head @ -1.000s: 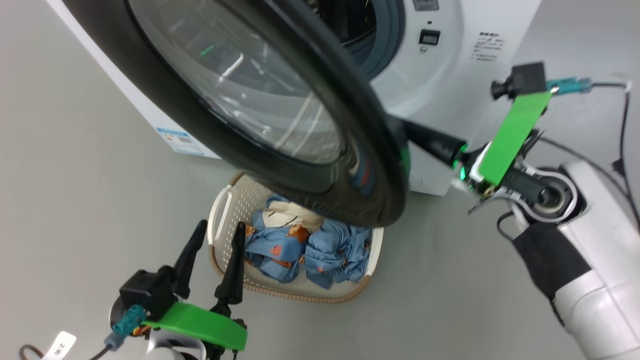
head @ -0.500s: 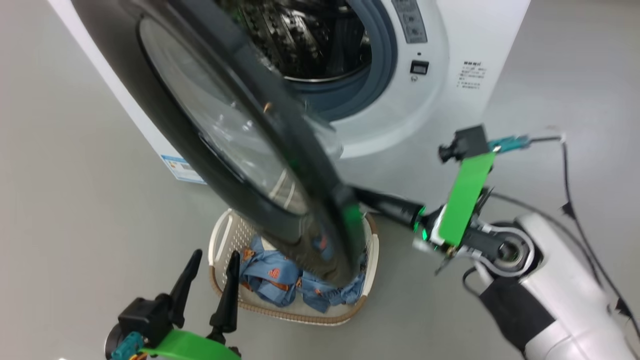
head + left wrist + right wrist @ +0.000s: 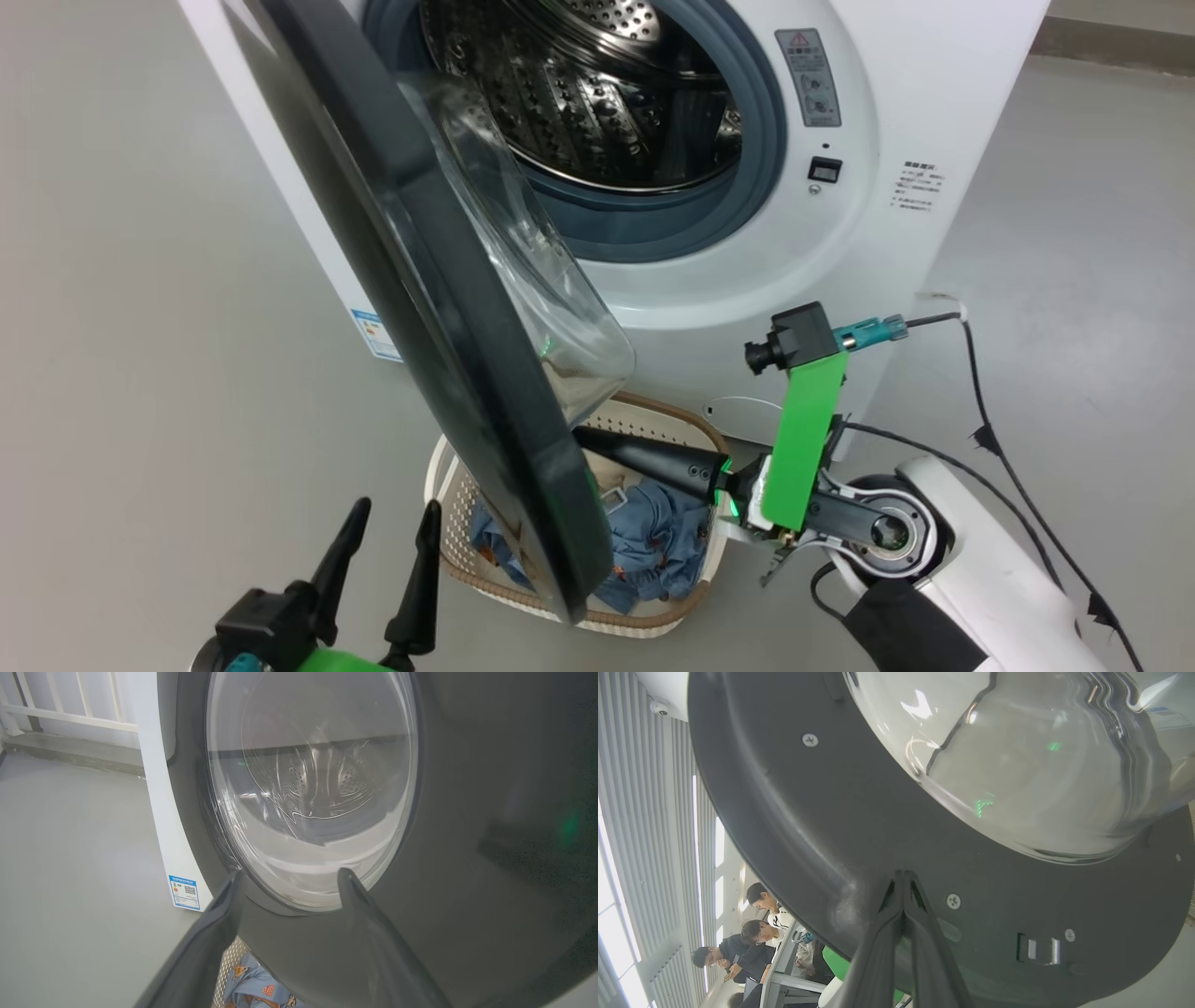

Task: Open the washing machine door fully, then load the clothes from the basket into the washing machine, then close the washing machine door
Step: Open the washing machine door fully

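- The grey floor point(image 3: 140, 373) spreads all around.
- The washing machine point(image 3: 896, 93) is big and white. It stands on the floor at the far side. Its round hole shows the shiny steel drum point(image 3: 597, 93), with a grey rubber ring point(image 3: 761, 140) around it.
- The washing machine door point(image 3: 439, 308) is part way open. It hangs from the left side of the machine and sticks out toward the near side. The head view sees its black rim from the edge. Its clear glass bowl bulges to the right.
- The basket point(image 3: 450, 495) sits on the floor just in front of the machine. The low edge of the door hangs over it.
- The right gripper point(image 3: 583, 437) reaches in from the right, above the basket. Its jaws are pressed together with nothing between them. The tips are right up against the door's dark inside face, just below the glass bowl.
- The left gripper point(image 3: 396, 509) is at the near left, beside the basket, on the outside of the door. Its jaws are wide apart and hold nothing.
- The clothes point(image 3: 663, 541) lie in the basket. They are blue with little prints. The door hides some of them.
- A small blue label point(image 3: 184, 891) is stuck on the machine's low left corner.
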Controlling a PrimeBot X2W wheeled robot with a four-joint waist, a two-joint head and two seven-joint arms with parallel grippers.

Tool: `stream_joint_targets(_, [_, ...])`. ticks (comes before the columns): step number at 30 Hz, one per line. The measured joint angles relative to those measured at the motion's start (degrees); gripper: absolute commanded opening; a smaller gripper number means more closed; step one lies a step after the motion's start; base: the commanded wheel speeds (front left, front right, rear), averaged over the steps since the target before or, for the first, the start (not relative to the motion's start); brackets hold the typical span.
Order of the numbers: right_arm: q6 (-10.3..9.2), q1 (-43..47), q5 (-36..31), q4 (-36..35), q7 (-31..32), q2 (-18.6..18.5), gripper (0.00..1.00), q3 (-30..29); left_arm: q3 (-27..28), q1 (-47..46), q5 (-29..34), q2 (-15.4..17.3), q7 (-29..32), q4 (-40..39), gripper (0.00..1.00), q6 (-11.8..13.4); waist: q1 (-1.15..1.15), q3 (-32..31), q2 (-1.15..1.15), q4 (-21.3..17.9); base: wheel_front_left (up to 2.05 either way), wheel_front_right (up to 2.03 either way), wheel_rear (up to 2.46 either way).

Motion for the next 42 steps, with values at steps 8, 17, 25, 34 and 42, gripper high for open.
stream_joint_targets(8, [0.0, 0.8, -0.1, -0.3, 0.3, 1.4, 0.0, 1.3, 0.2, 1.0, 0.0, 0.0, 0.0, -0.3, 1.0, 0.0, 0.0, -1.0, 0.0, 1.3, 0.0, 0.0, 0.0])
stream_joint_targets(17, [0.0, 2.4, -2.4, 0.5, -4.5, 0.5, 1.0, 1.1, 0.5, 1.0, -0.1, 1.0, 0.0, 0.1, 1.0, 0.0, 0.0, -1.8, 0.0, -0.5, 0.0, 0.0, 0.0])
stream_joint_targets(25, [0.0, 4.4, -4.8, 1.0, -11.7, -3.7, 1.0, 1.0, 1.2, 1.0, -0.9, 2.0, 0.0, 0.8, 1.0, 0.0, 0.0, -2.4, 0.0, -3.5, 0.0, 0.0, 0.0])
stream_joint_targets(34, [0.0, 7.9, -8.5, 3.5, -23.0, -8.6, 1.0, 3.0, 2.1, 1.0, -2.1, 3.2, 0.0, 1.0, 1.0, 0.0, 0.0, -3.2, 0.0, -7.0, 0.0, 0.0, 0.0])
stream_joint_targets(42, [0.0, 10.9, -13.2, 7.9, -33.9, -12.9, 1.0, 8.1, 3.7, 2.1, -2.2, 3.5, 0.0, 1.1, 1.0, 0.0, 0.0, -3.6, 0.0, -9.3, 0.0, 0.0, 0.0])
